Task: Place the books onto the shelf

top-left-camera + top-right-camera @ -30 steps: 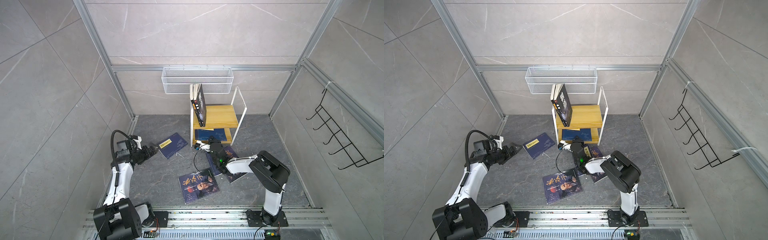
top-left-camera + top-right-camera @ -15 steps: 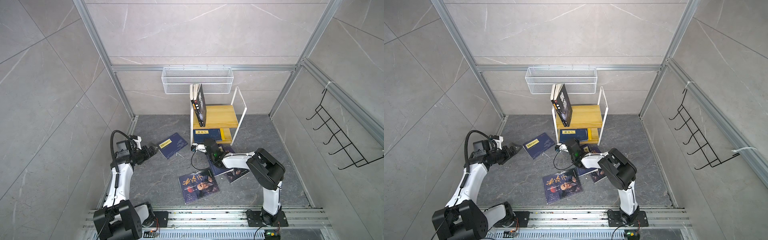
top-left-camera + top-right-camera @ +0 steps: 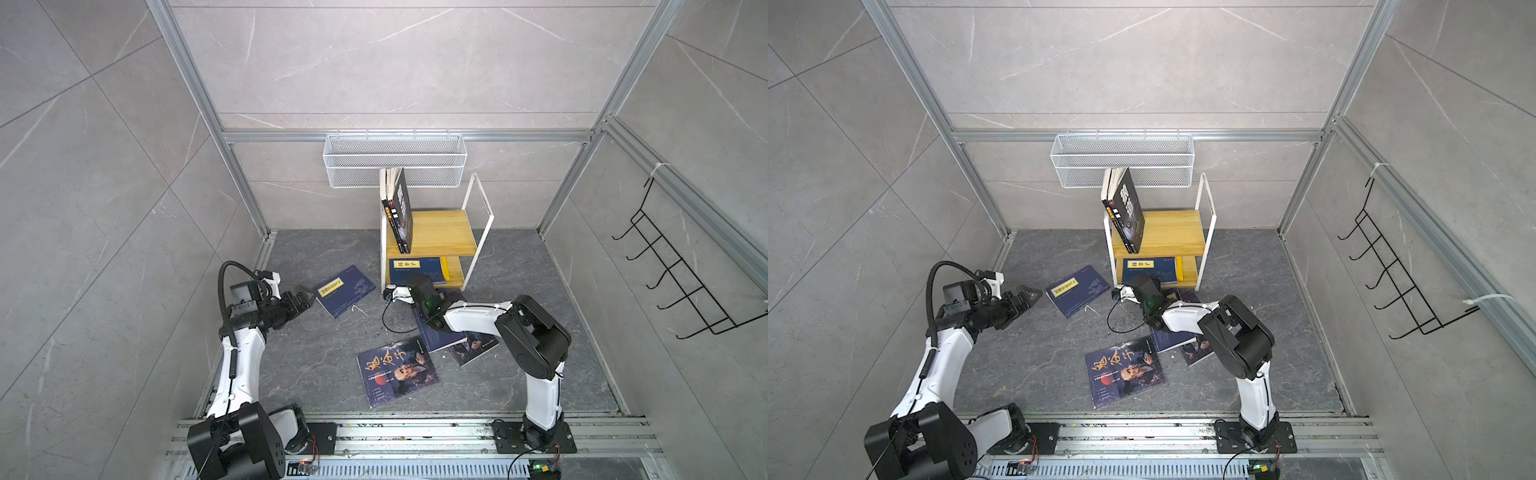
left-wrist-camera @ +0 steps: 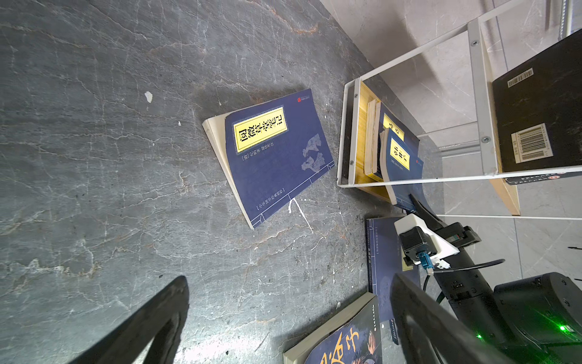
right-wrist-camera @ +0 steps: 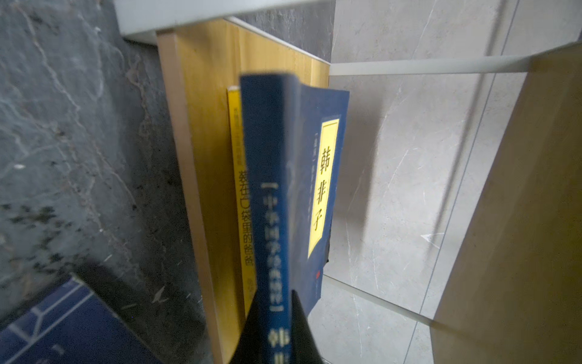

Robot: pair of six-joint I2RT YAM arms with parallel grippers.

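Left gripper (image 3: 309, 298) agape; right gripper (image 5: 274, 318) pinched tight.

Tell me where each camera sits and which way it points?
Top views: twin cameras high above the front rail, looking down on the yellow-board, white-framed shelf; left arm and right arm show whole.
Left wrist: on the left arm, facing the navy yellow-labelled paperback on the floor; the open left gripper frames it.
Right wrist: on the right arm, facing the shelf's lower tier; the right gripper is shut on a second navy yellow-labelled paperback.
Shared: both wrist views show that second paperback.
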